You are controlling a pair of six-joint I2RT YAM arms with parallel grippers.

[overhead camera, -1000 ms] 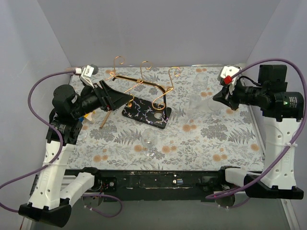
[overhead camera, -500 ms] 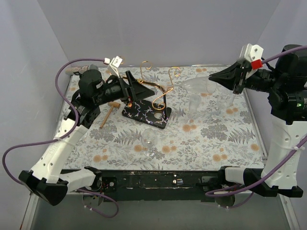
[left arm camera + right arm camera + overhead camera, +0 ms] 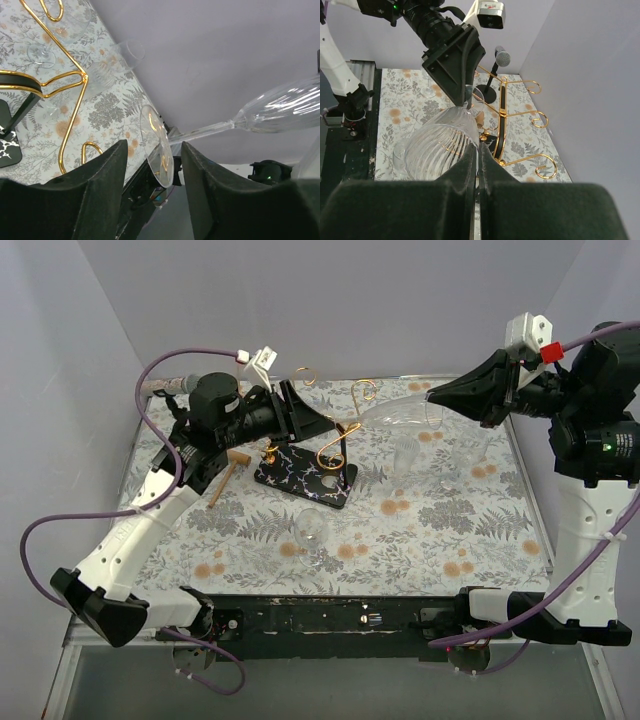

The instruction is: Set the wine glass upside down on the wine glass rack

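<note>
The wine glass (image 3: 405, 415) hangs on its side above the table, stem pointing left. My right gripper (image 3: 435, 397) is shut on the rim of its ribbed bowl (image 3: 437, 145), one finger inside and one outside. My left gripper (image 3: 318, 423) is at the other end, jaws partly closed. The round foot (image 3: 157, 145) sits between its fingers (image 3: 100, 175) with a gap still showing on the right side. The wine glass rack (image 3: 305, 475), gold wire on a black veined base, stands just below the left gripper. Its curled arms (image 3: 55, 85) show in the left wrist view.
A second glass (image 3: 310, 530) stands at the near middle of the floral mat. More glasses stand behind the rack at the right (image 3: 405, 455). A wooden mallet (image 3: 228, 472) lies left of the rack, and a microphone (image 3: 170, 387) sits at the far left corner.
The right arm lifted the glass and swung it left, stem first. The left arm reached right over the rack to the foot, and its jaws narrowed.
</note>
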